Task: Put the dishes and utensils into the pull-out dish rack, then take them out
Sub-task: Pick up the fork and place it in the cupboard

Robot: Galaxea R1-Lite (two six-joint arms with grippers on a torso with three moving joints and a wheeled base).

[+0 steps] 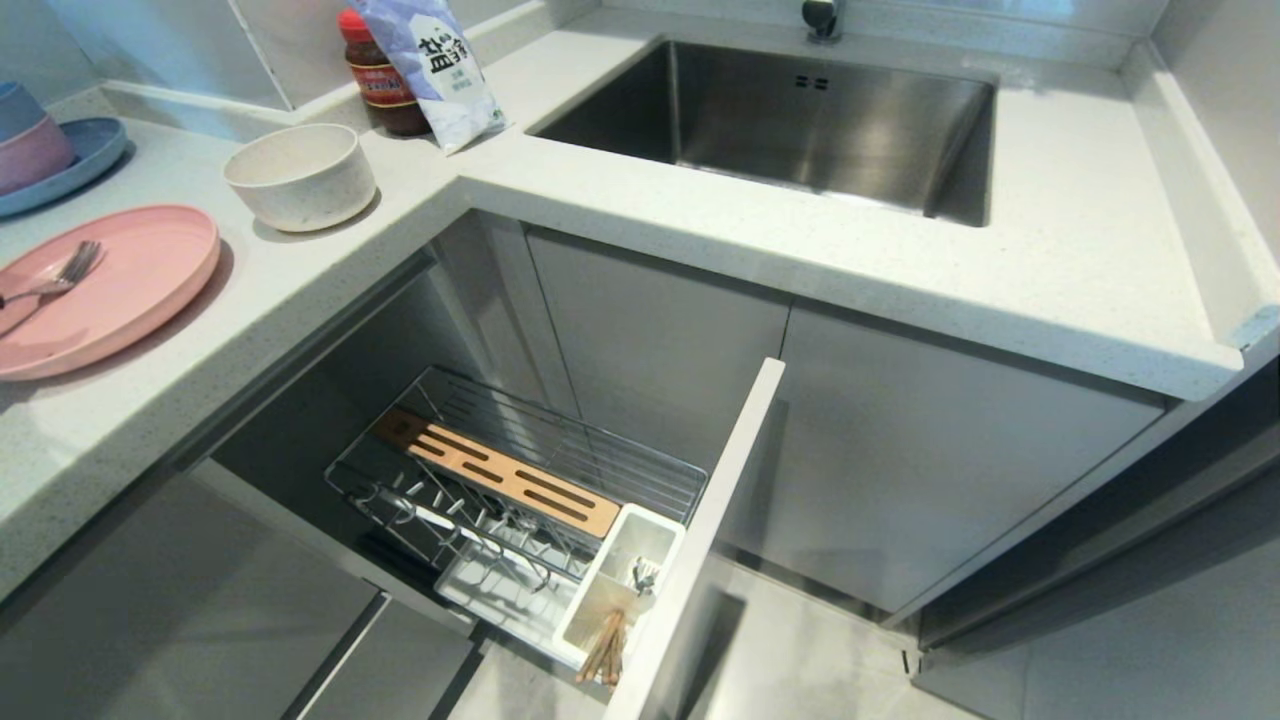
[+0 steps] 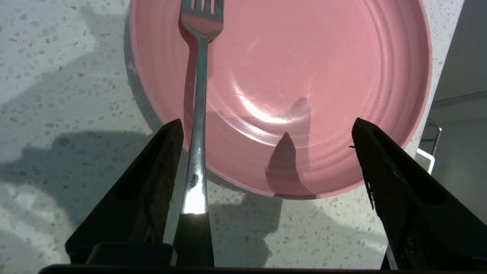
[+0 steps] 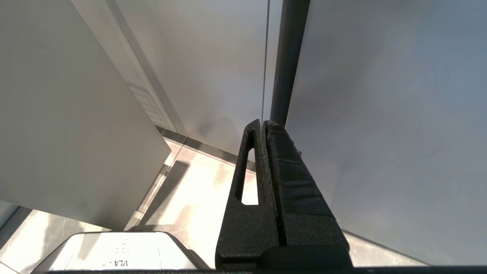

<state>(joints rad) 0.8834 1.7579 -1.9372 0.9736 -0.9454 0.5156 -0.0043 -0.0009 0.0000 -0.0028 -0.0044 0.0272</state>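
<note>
The pink plate (image 1: 100,285) lies on the counter at the left with the silver fork (image 1: 60,280) on it, tines up on the plate and handle out over the rim. In the left wrist view my left gripper (image 2: 267,121) hovers open and wide over the plate's (image 2: 304,76) edge. The fork's (image 2: 199,95) handle runs between the fingers, close to one of them, unpinched. The speckled bowl (image 1: 300,175) stands farther back. The dish rack (image 1: 520,490) is pulled out below, with chopsticks (image 1: 603,648) in its white holder. My right gripper (image 3: 264,123) hangs shut by the cupboard fronts.
A blue plate with stacked bowls (image 1: 60,160) sits at the far left of the counter. A sauce bottle (image 1: 380,80) and a salt bag (image 1: 430,60) stand in the corner. The steel sink (image 1: 800,120) is set into the counter at the back right.
</note>
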